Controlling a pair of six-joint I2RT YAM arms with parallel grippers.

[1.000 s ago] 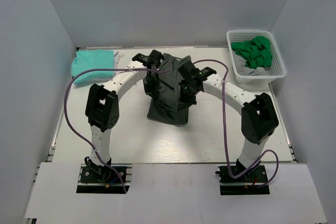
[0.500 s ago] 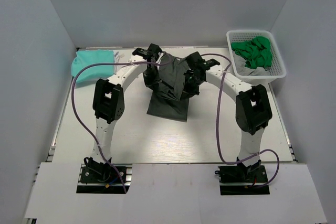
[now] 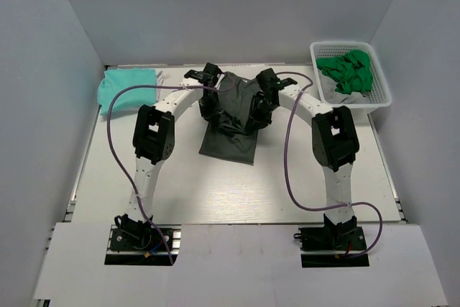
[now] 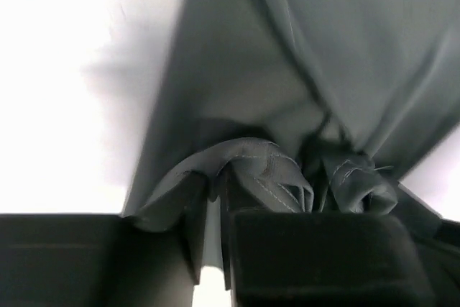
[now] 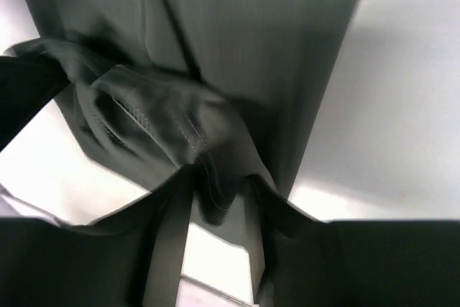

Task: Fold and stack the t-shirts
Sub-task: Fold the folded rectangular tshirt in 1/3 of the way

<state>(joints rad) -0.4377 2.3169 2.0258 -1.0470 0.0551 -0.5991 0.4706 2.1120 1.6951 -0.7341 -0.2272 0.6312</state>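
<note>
Drawn farther toward the back of the table [image 3: 215, 185] than a second ago, with the dark grey-green t-shirt [image 3: 228, 141] hanging at centre, hem trailing. Being released at bunched upper folds by left gripper [image 4: 213, 206] and right gripper [image 5: 213, 213], both opening on the cloth.

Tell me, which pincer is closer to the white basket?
Right. The right pincer, opening on the dark shirt, is left of the basket. The left pincer is opening on the same shirt farther left, nearer the folded mint shirt.
</note>
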